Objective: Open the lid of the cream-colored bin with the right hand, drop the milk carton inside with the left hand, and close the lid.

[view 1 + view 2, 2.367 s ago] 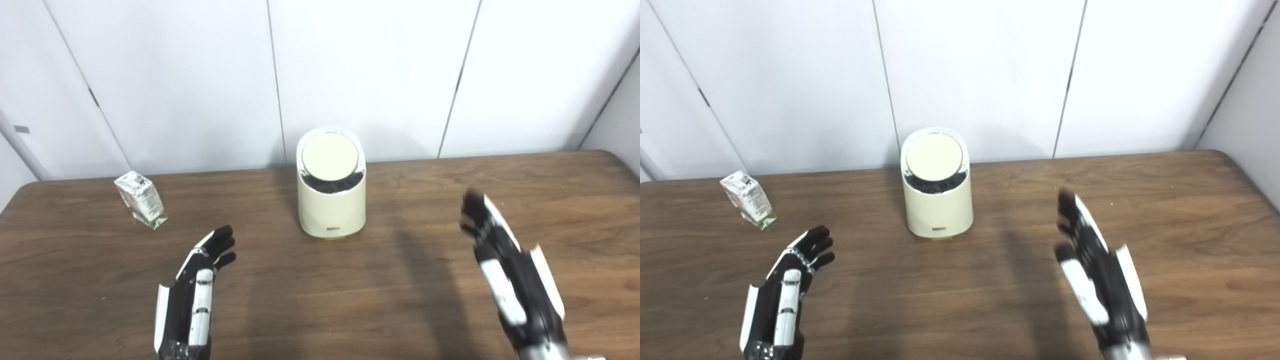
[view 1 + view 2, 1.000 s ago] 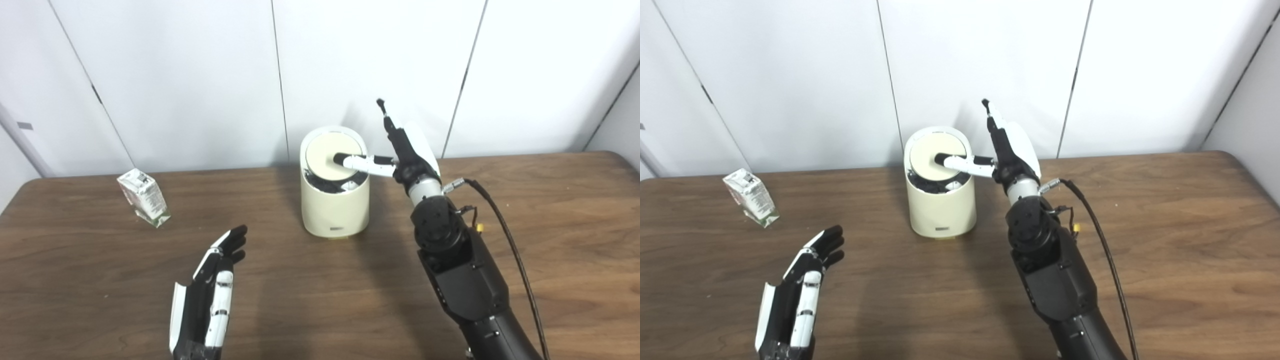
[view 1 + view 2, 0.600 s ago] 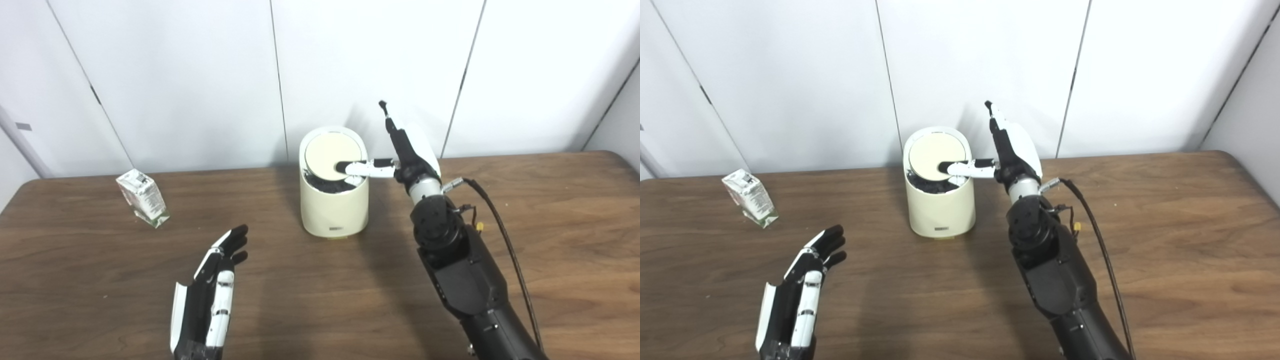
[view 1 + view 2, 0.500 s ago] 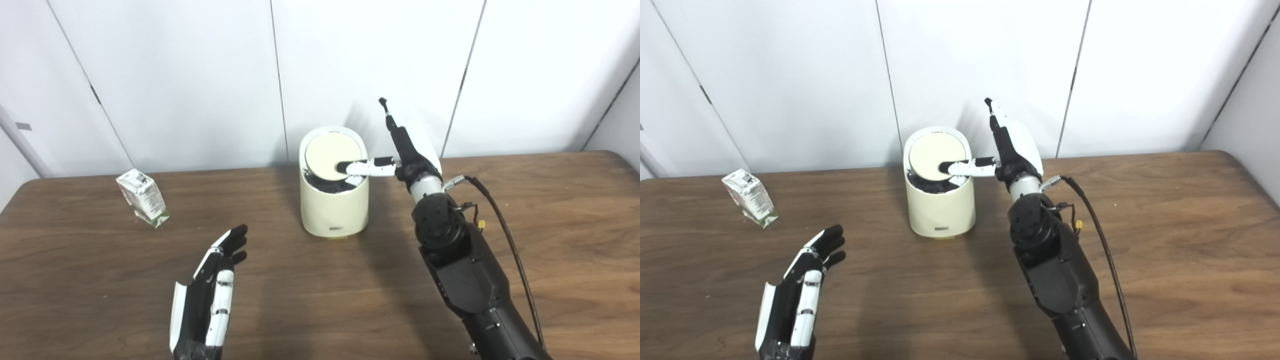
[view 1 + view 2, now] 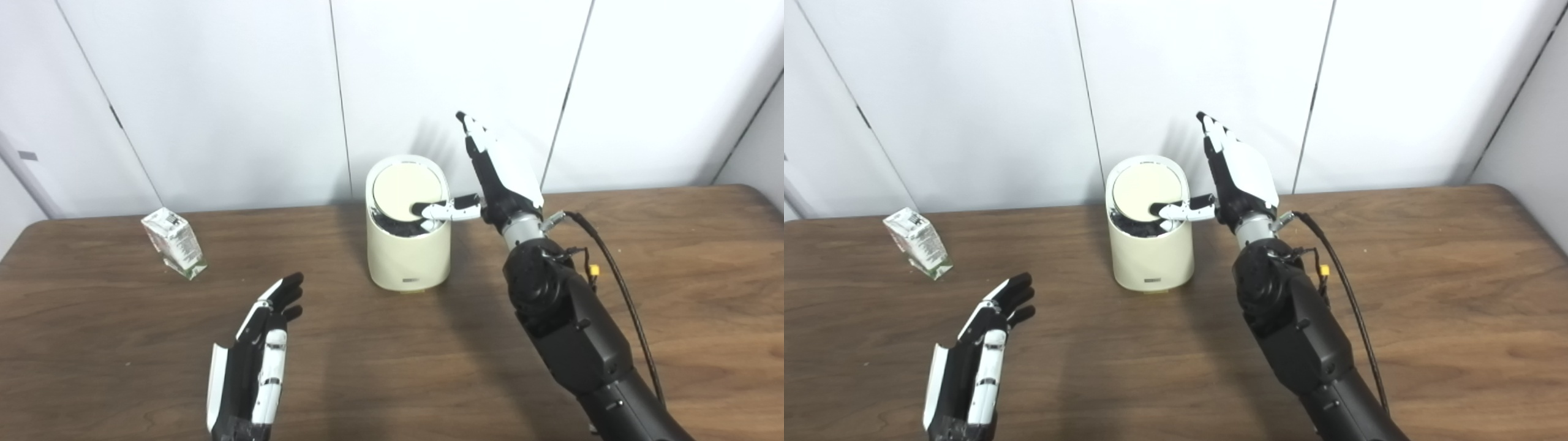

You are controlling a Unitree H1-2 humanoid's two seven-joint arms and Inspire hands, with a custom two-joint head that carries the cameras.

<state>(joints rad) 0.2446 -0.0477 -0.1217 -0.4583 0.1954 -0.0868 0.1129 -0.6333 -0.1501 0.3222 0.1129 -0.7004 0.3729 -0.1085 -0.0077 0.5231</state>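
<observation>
The cream-colored bin (image 5: 407,257) stands at the table's back middle, its round lid (image 5: 404,191) tilted toward me with a dark gap below it. My right hand (image 5: 493,168) is open just right of the bin, fingers pointing forward, thumb reaching across onto the lid's lower right rim. The milk carton (image 5: 173,242) leans tilted on the table at the back left. My left hand (image 5: 257,361) is open and empty above the near table, well short of the carton.
The brown wooden table (image 5: 392,367) spans the view, with white wall panels (image 5: 214,92) right behind the bin. A black cable (image 5: 618,288) runs along my right forearm.
My right hand came down from the near right to the bin and set its thumb on the lid; lately the thumb slid toward the lid's lower right rim and the palm turned. The left hand barely moved.
</observation>
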